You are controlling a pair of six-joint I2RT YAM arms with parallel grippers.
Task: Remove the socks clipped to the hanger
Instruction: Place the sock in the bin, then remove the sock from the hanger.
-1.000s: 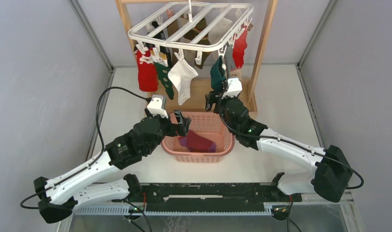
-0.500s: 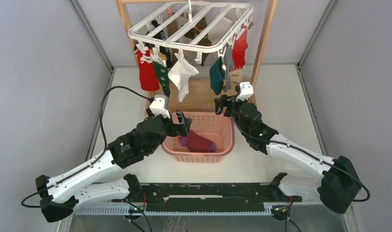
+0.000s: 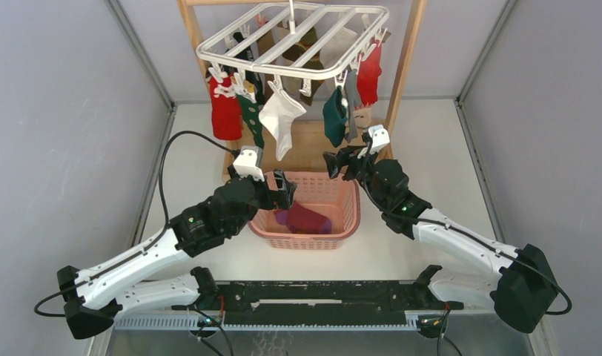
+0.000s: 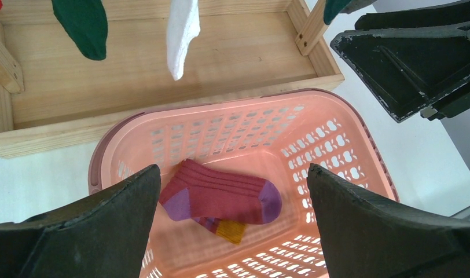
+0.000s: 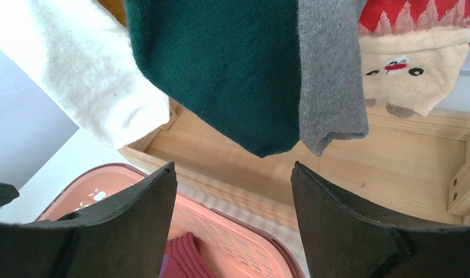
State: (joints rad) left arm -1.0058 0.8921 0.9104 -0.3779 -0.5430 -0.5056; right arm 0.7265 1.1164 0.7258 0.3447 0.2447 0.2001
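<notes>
Socks (image 3: 225, 111) in red, dark green, white and grey hang clipped along the edge of the white hanger (image 3: 294, 41), which is suspended by its hook between the uprights of a wooden rack (image 3: 402, 81) at the far side of the counter (image 3: 439, 148). The left arm's fingers (image 4: 94, 231) are spread wide and hold nothing above a pink basket (image 3: 313, 239) that stands just in front of the rack's wooden base (a ribbed dark-red sock (image 4: 221, 197) with purple heel and toe lies inside it, over a scrap of orange). The right arm's fingers (image 5: 105, 231), likewise apart and holding nothing, are raised just beneath the toe of a dark green sock (image 5: 221, 69). In the right wrist view that sock hangs against a grey sock (image 5: 331, 69), with a white sock (image 5: 76, 75) on its other side and a red-and-cream patterned sock (image 5: 418, 63) beyond the grey one.
</notes>
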